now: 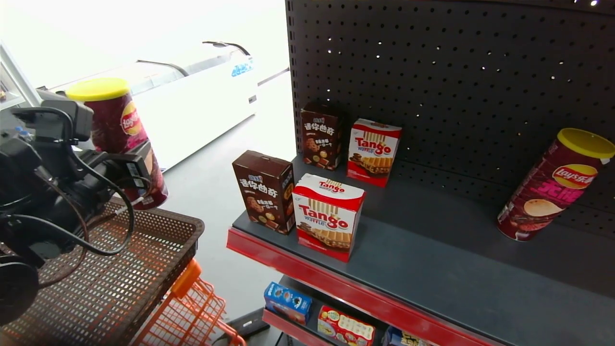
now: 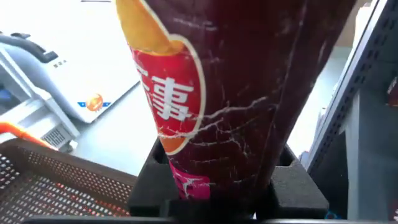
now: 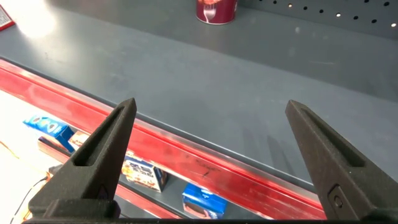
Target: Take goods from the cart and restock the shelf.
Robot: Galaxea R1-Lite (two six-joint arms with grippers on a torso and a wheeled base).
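The left end effector (image 1: 137, 168) pinches a chip can (image 1: 117, 127) low on its body, roughly upright above the cart (image 1: 163, 230) at the left. The right end effector (image 3: 211, 106) is spread wide over the shelf's (image 1: 432, 259) near edge. The can is probably light and stiff, with a glossy wall that may slip or dent. A mid-body hold looks steadier. A second can (image 1: 552, 187) stands near the back panel, far right.

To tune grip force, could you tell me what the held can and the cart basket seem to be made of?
Can: probably card under glossy printed wrap, finely creased; lid looks like yellow plastic. Basket: likely matte brown plastic, moulded with rows of small holes.
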